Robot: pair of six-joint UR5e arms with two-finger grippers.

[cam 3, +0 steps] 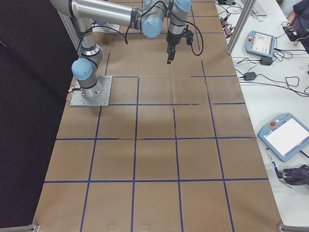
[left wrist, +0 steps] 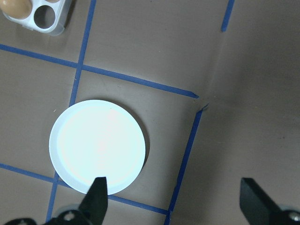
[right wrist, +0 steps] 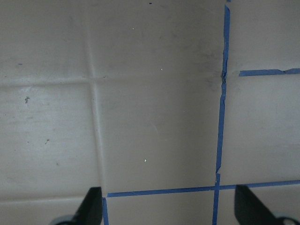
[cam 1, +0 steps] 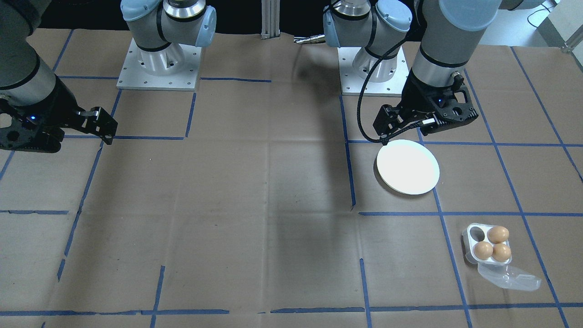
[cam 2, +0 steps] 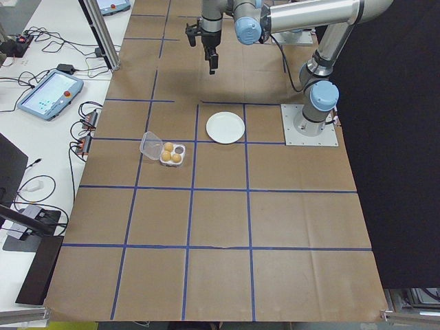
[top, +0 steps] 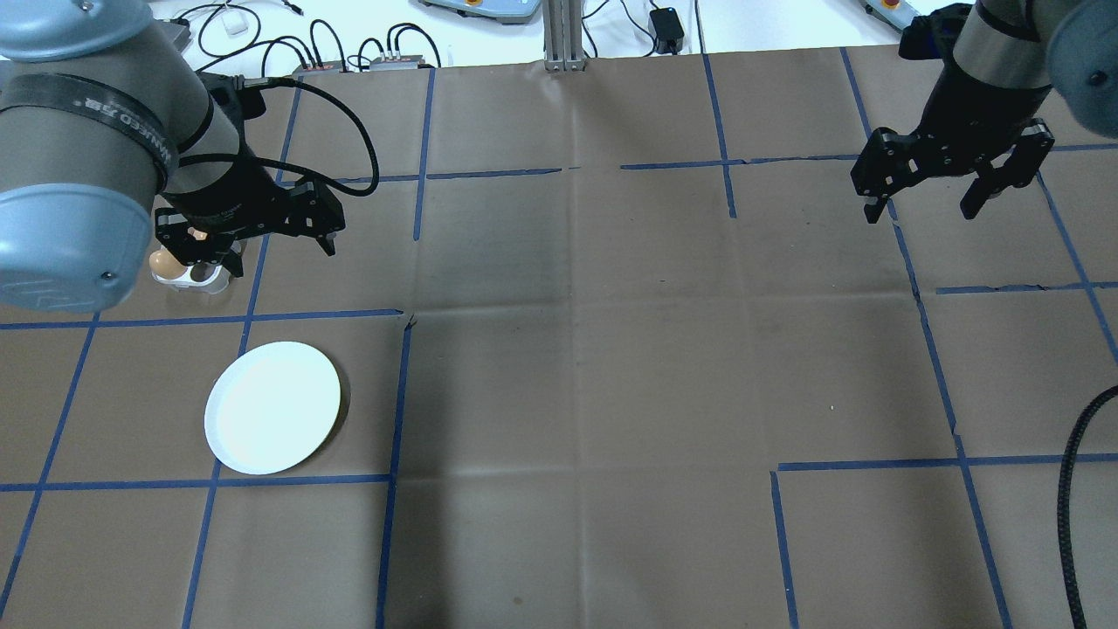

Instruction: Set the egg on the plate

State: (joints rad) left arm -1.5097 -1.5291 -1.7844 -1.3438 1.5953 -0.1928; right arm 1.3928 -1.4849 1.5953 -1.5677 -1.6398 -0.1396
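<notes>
Above the tabletop (cam 1: 273, 182), we see both the left gripper (left wrist: 171, 204) and right gripper (right wrist: 168, 211) wide apart, empty; one plate (cam 1: 407, 166), three eggs (cam 1: 494, 243) at its 5 o'clock.

Even light, overexposed plate (cam 1: 407, 166)

Covered in matt brown paper, creased along fold lines: the table (cam 1: 273, 182). Marked out with slightly glossy blue tape (cam 1: 350, 173), torn and lifted in places. Smooth, plain white, softly reflective: the plate (cam 1: 408, 166). White thin plastic, moulded, faintly shiny: the egg tray (cam 1: 487, 246), hinged lid (cam 1: 510, 277) transparent. Matt brown shells with a slight sheen on the eggs (cam 1: 498, 234). Black matt plastic or coated metal on the left pincer (top: 258, 240) and the right pincer (top: 926, 205), which of the two not clear. Brushed grey metal arm tubes, satin blue plastic joint caps (cam 1: 394, 13). Bare pale metal base plates (cam 1: 159, 68), bolted.
</notes>
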